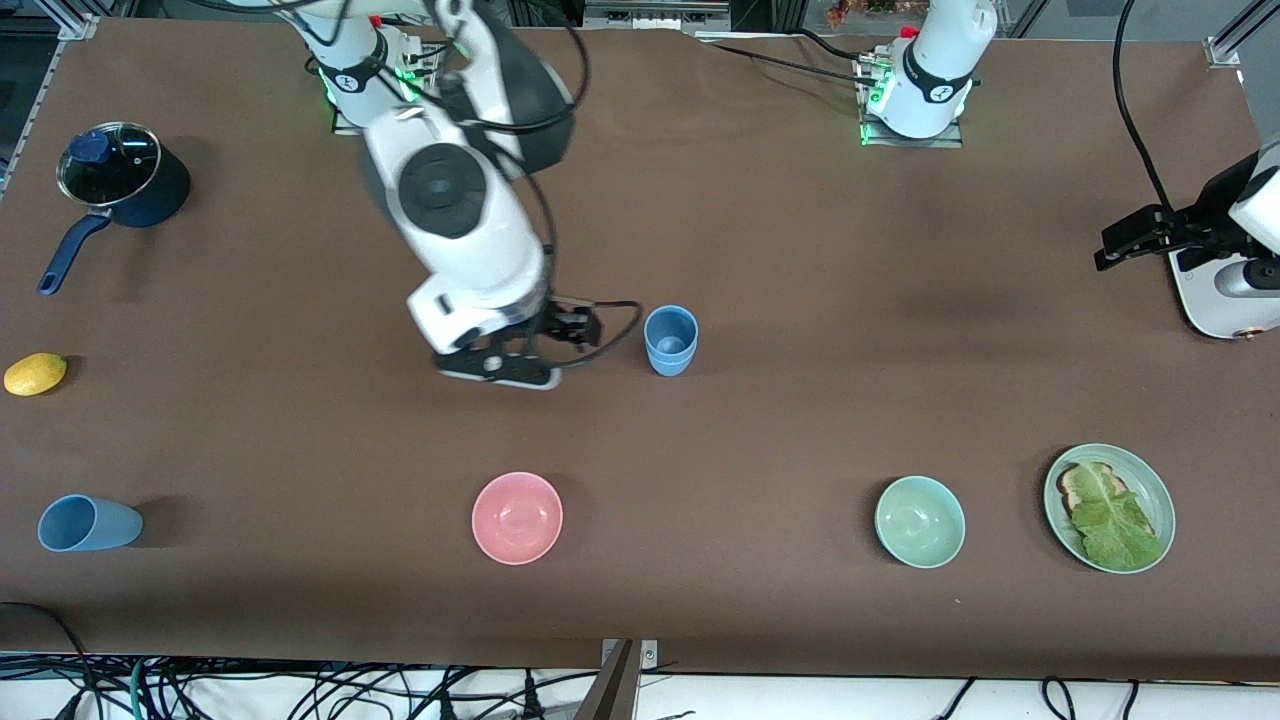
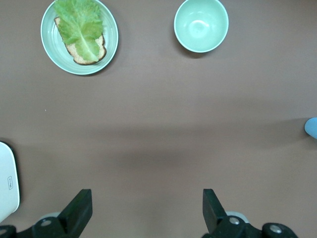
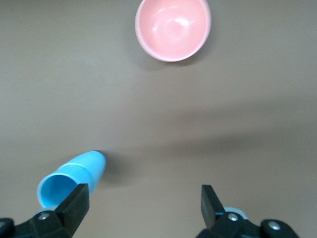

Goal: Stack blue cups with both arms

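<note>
A blue cup point(image 1: 670, 340) stands upright mid-table; a step in its wall suggests a second cup nested in it. It also shows in the right wrist view point(image 3: 74, 177). My right gripper point(image 1: 497, 370) hangs open and empty just beside it, toward the right arm's end; in the right wrist view point(image 3: 143, 206) the cup lies outside the jaws, by one finger. Another blue cup point(image 1: 90, 523) lies on its side near the front camera at the right arm's end. My left gripper point(image 1: 1120, 245) waits open and empty at the left arm's end, and shows in the left wrist view point(image 2: 147, 208).
A pink bowl point(image 1: 517, 517) and a pale green bowl point(image 1: 920, 521) sit nearer the front camera, beside a green plate point(image 1: 1155, 495) with toast and lettuce. A navy saucepan point(image 1: 125, 185) and a lemon point(image 1: 35, 374) are at the right arm's end.
</note>
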{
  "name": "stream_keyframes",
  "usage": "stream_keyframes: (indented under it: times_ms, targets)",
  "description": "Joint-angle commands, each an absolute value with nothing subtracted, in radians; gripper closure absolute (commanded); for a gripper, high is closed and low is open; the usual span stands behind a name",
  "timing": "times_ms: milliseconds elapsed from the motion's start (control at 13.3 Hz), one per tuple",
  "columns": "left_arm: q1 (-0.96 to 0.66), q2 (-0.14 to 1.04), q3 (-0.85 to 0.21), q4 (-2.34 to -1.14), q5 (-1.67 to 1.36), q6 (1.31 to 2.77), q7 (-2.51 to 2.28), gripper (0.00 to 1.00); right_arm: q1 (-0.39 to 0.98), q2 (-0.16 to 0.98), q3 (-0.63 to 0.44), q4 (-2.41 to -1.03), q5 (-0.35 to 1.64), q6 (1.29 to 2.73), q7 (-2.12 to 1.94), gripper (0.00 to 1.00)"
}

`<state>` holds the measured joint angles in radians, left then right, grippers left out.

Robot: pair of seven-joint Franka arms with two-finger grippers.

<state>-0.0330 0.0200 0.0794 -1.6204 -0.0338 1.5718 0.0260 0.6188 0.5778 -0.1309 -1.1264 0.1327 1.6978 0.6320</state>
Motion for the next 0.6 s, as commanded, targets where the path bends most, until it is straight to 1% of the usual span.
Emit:
stream_keyframes:
  times_ms: [0, 151, 376, 527]
  targets:
    - [-0.067, -0.008, 0.092, -1.643, -0.037, 1.585, 0.028, 0.02, 0.543, 0.509, -0.13, -1.134, 0.135, 1.616, 0.51, 0.0]
    - [-0.086, -0.017, 0.094, -1.643, -0.034, 1.575, 0.026, 0.02, 0.526, 0.439, -0.176, -1.17, 0.132, 1.602, 0.442, 0.0]
    - [-0.083, -0.02, 0.086, -1.638, -0.037, 1.551, 0.023, 0.02, 0.427, 0.296, -0.175, -1.31, 0.132, 1.562, 0.364, 0.0]
    - [-0.048, -0.02, 0.026, -1.638, -0.041, 1.543, -0.012, 0.02, 0.35, 0.226, -0.164, -1.38, 0.132, 1.543, 0.287, 0.0]
